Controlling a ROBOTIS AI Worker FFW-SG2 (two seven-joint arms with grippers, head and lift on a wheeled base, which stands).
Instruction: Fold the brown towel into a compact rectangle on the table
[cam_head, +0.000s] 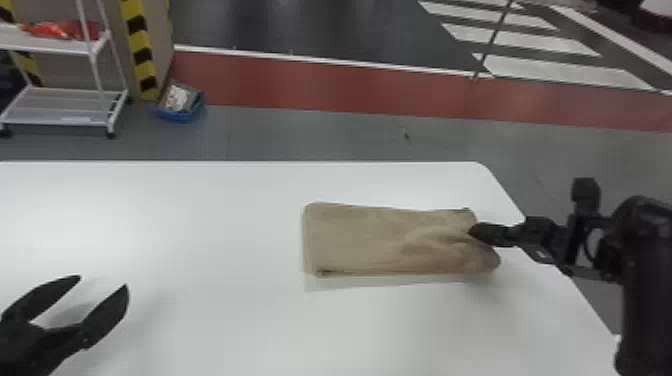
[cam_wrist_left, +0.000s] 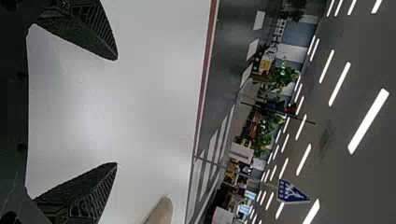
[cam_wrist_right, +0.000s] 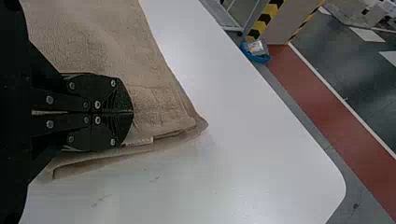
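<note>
Room: marked floor, strip-lit ceiling

White table (cam_head: 175, 210), rounded corner. Past it: grey floor (cam_head: 300, 132), then red strip (cam_head: 325, 82), white line (cam_head: 350, 64), dark floor (cam_head: 300, 25) with white crosswalk-style bars (cam_head: 575, 75). Head view, left: white shelf cart (cam_head: 50, 47) on casters, orange-red item (cam_head: 55, 30) on its upper shelf. Beside it, beige panel (cam_head: 159, 35) with yellow-black hazard tape (cam_head: 137, 35); blue bin (cam_head: 175, 118) on the floor at its foot. Left wrist view: dark grey ceiling (cam_wrist_left: 355, 42), rows of bright light bars (cam_wrist_left: 369, 121), green plants (cam_wrist_left: 280, 77), blue triangular sign (cam_wrist_left: 292, 191).
</note>
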